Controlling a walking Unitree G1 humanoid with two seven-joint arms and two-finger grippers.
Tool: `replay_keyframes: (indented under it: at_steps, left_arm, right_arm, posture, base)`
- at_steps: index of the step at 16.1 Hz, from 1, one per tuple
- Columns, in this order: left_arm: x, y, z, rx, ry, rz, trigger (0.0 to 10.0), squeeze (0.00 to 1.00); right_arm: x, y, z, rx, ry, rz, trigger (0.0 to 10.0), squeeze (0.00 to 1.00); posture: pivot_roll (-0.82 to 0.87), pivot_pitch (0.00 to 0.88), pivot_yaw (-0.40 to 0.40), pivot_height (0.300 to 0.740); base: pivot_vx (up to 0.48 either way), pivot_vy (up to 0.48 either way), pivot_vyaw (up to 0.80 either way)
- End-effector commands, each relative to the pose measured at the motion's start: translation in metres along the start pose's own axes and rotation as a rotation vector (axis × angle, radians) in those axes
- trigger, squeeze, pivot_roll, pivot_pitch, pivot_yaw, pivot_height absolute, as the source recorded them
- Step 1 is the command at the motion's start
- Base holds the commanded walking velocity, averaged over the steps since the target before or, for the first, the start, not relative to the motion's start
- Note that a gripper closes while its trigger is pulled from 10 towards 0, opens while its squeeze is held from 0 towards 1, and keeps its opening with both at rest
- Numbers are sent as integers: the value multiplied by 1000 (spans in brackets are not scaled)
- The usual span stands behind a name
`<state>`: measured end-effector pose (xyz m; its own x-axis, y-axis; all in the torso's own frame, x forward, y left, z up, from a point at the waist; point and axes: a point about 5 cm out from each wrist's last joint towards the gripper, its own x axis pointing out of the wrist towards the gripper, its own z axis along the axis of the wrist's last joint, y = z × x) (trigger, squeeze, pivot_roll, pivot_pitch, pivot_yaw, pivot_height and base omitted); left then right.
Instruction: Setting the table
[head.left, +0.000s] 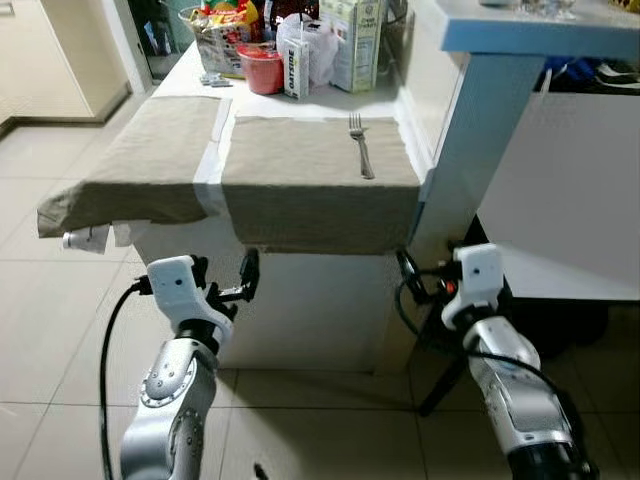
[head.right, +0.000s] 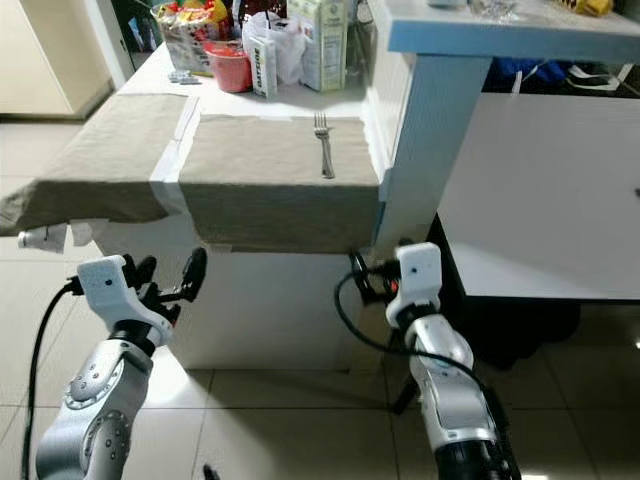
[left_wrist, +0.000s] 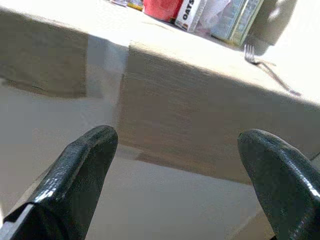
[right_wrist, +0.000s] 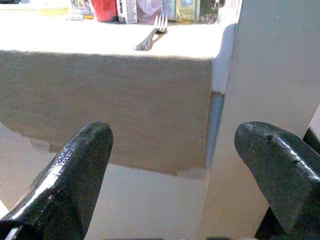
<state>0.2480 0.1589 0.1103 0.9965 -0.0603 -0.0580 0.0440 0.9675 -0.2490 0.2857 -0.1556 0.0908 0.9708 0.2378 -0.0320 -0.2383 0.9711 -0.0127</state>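
A silver fork (head.left: 360, 145) lies on the right tan placemat (head.left: 310, 185), near its right edge. A second tan placemat (head.left: 150, 160) lies to its left; both hang over the front edge of the white table (head.left: 300, 320). My left gripper (head.left: 225, 278) is held in front of the table, at about the height of its top, open with nothing in it. My right gripper (head.left: 415, 282) is at the same height near the table's right corner, also open. In the wrist views the left fingers (left_wrist: 80, 170) and right fingers (right_wrist: 75, 170) stand wide apart, facing the fork (right_wrist: 150, 35).
At the back of the table stand a red cup (head.left: 262, 70), an oats carton (head.left: 297, 68), a milk carton (head.left: 355, 40), a white bag and a basket of snacks (head.left: 220, 30). A white post under a blue counter (head.left: 470, 130) rises right beside the table. Tiled floor lies left.
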Motion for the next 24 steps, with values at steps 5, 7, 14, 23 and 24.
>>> replay_keyframes:
  at_steps: [5, 7, 14, 23, 24]
  left_arm:
    - [4, -1, 7, 81, 20, -57, 10000, 0]
    - [8, -3, 11, 77, 7, -76, 10000, 0]
    - [14, -10, 14, 106, -2, -85, 10000, 0]
    - [15, -22, 17, 138, -35, -129, 10000, 0]
    - [15, -23, 16, 142, -34, -136, 10000, 0]
  right_arm:
    - [-1, 7, -11, 29, 23, -2, 10000, 0]
    - [3, 10, -10, 13, 16, 18, 10000, 0]
    - [8, 12, -10, -12, 22, 23, 10000, 0]
    - [15, 11, 10, -88, -107, -31, 10000, 0]
    - [16, 7, 16, -95, -137, -68, 10000, 0]
  posture:
    - [-177, 0, 49, 740]
    - [-179, 0, 53, 740]
    - [-179, 0, 58, 740]
    - [-179, 0, 67, 740]
    - [-181, 0, 68, 740]
  base:
    - [0, 0, 0]
    - [0, 480, 0]
    - [0, 206, -324]
    - [250, 0, 0]
    - [480, 0, 0]
